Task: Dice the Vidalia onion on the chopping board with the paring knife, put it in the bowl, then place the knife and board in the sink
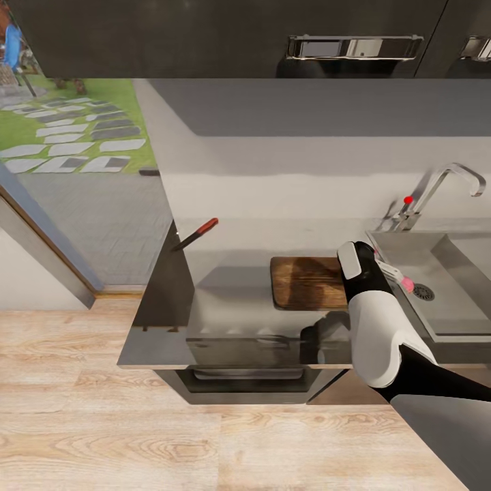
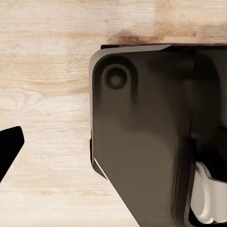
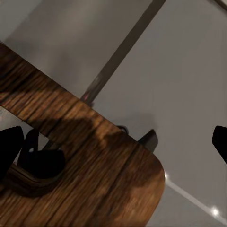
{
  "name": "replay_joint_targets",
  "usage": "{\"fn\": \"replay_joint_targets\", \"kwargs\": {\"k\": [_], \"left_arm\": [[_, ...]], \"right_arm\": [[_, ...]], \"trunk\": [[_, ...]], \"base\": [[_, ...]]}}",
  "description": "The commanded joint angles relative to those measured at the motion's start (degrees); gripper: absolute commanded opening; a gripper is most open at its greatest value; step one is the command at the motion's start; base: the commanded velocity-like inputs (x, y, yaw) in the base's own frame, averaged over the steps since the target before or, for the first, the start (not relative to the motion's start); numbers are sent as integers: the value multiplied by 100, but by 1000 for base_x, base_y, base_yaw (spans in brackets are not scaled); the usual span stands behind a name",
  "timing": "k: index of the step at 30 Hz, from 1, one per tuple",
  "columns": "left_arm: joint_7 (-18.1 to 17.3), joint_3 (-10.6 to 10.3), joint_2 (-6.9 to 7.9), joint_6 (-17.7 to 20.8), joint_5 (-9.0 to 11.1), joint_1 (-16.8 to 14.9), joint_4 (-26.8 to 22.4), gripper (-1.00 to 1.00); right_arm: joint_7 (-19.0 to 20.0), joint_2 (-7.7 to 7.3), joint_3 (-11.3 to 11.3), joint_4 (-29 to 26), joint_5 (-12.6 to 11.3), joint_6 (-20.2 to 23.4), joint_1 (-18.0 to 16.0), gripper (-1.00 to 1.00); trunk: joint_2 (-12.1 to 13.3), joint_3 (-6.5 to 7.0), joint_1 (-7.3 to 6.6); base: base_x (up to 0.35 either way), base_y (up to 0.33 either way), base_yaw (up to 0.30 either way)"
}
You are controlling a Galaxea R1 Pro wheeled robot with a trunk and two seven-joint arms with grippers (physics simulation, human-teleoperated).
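The brown chopping board (image 1: 305, 283) lies on the grey countertop (image 1: 232, 300), just left of the steel sink (image 1: 443, 307). The reddish-pink Vidalia onion (image 1: 408, 282) rests in the basin beside the drain. Farther left on the countertop, near its end, lies the red-handled paring knife (image 1: 198, 234). My right arm (image 1: 372, 314) reaches over the board's end nearest the sink. In the right wrist view my right gripper (image 3: 113, 146) hangs open above the chopping board (image 3: 94, 156), over the corner by its handle hole, holding nothing. One left fingertip (image 2: 9, 149) shows over the floor. The bowl is out of view.
The angular tap (image 1: 447, 184) with its red-tipped lever stands behind the sink. Dark wall cabinets (image 1: 273, 34) hang overhead. A drawer front (image 1: 245, 374) stands slightly out below the counter. Wooden floor (image 1: 136, 436) lies before it, and a glass door to a garden (image 1: 68, 136) is at left.
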Motion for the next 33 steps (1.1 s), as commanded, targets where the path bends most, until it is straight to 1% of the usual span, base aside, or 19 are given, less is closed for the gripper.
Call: {"fn": "replay_joint_targets", "kwargs": {"k": [1,9,14,15,21,22,27,28,29,30,31,32,33], "left_arm": [[0,2,0,-15,4,-3,-3,100],[0,2,0,-15,6,-4,0,100],[0,2,0,-15,5,-2,3,100],[-3,2,0,-15,5,-1,1,100],[-2,2,0,-15,4,-4,-3,100],[-4,2,0,-15,5,-4,1,100],[-4,2,0,-15,4,-2,0,100],[-3,2,0,-14,4,-3,0,100],[-2,2,0,-15,4,-2,2,100],[-2,2,0,-15,3,-3,3,100],[0,2,0,-15,3,-3,2,100],[0,2,0,-13,3,-2,2,100],[-1,2,0,-12,3,-2,3,100]], "right_arm": [[-22,8,-11,-12,-18,42,-5,100],[-30,21,2,-107,-50,66,-5,100],[-23,53,36,-497,-62,108,-5,100],[-23,61,57,-690,-63,205,-5,100],[-22,75,75,-1130,-64,544,-5,100],[-22,84,76,-1369,-64,730,-5,100],[-20,91,88,-1677,-126,1119,-5,100],[-8,92,117,-1737,-179,1240,-5,100],[81,92,283,-1850,-364,1464,-5,100],[154,92,420,-1916,-475,1544,-5,100],[192,92,499,-1950,-528,1578,-5,100],[266,93,670,-2021,-627,1634,-5,100],[300,94,762,-2056,-669,1661,-5,100]], "trunk": [[-10,-9,3],[-10,-9,3],[-10,-9,3],[-10,-9,3],[-10,-9,3],[-10,-9,3],[-10,-9,3],[-10,-9,3],[-10,-9,3],[-10,-9,3],[-10,-9,3],[-10,-9,3],[-10,-9,3]], "base": [[0,0,0],[0,0,0],[0,0,0],[0,0,0],[0,0,0],[0,0,0],[-10,0,0],[-86,0,0],[-159,0,0],[-185,0,0],[-195,0,0],[-215,0,0],[-224,0,0]]}}
